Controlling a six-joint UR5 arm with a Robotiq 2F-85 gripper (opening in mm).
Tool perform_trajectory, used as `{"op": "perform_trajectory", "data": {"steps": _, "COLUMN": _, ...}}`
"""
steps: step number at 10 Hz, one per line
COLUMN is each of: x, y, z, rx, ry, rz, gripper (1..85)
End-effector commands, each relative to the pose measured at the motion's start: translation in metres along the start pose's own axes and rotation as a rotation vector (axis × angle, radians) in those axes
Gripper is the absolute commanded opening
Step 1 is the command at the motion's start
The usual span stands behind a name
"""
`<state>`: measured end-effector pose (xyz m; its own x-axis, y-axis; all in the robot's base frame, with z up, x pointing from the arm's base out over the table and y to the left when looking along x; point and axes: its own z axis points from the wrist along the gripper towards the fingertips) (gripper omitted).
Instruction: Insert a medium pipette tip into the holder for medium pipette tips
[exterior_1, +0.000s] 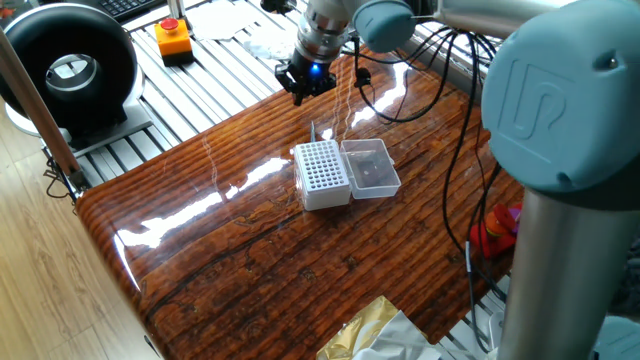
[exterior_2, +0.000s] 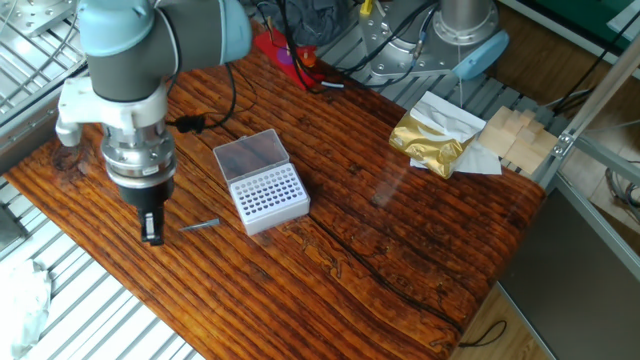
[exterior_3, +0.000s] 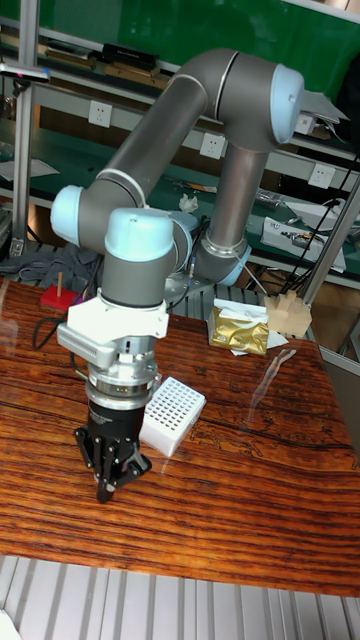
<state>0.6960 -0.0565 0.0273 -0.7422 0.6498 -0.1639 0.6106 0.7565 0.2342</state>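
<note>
The hand (exterior_2: 152, 231), fingers pressed together and empty, hovers at 9 o'clock of the medium pipette tip (exterior_2: 203, 226), which lies ungrasped on the desk (exterior_2: 400, 260); the holder for medium pipette tips (exterior_2: 268, 198) awaits it.

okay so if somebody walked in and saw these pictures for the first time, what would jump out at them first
Probably the big grey-and-blue UR5 arm arching over the glossy striped wooden table, its black claw hanging near the table's edge. Next, the white pipette tip holder mid-table, its top a grid of holes and its clear lid folded open beside it. A tiny pipette tip lies flat between claw and holder, easily missed.
</note>
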Motion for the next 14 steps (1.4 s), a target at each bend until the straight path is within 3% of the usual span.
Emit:
{"op": "perform_trajectory", "data": {"steps": 1, "x": 0.008, "y": -0.010, "z": -0.010, "rx": 0.010, "ry": 0.020, "rz": 0.015, "gripper": 1.0}}
{"op": "perform_trajectory", "data": {"steps": 5, "x": 0.023, "y": 0.001, "z": 0.000, "rx": -0.040, "ry": 0.020, "rz": 0.026, "gripper": 1.0}}
{"op": "perform_trajectory", "data": {"steps": 6, "x": 0.026, "y": 0.003, "z": -0.003, "rx": -0.047, "ry": 0.027, "rz": 0.029, "gripper": 1.0}}
{"op": "perform_trajectory", "data": {"steps": 8, "x": 0.037, "y": 0.014, "z": -0.016, "rx": -0.098, "ry": 0.058, "rz": 0.046, "gripper": 1.0}}
{"op": "perform_trajectory", "data": {"steps": 11, "x": 0.048, "y": 0.010, "z": -0.023, "rx": -0.071, "ry": 0.051, "rz": 0.038, "gripper": 1.0}}
{"op": "perform_trajectory", "data": {"steps": 14, "x": 0.049, "y": 0.007, "z": -0.013, "rx": -0.097, "ry": 0.014, "rz": 0.018, "gripper": 1.0}}
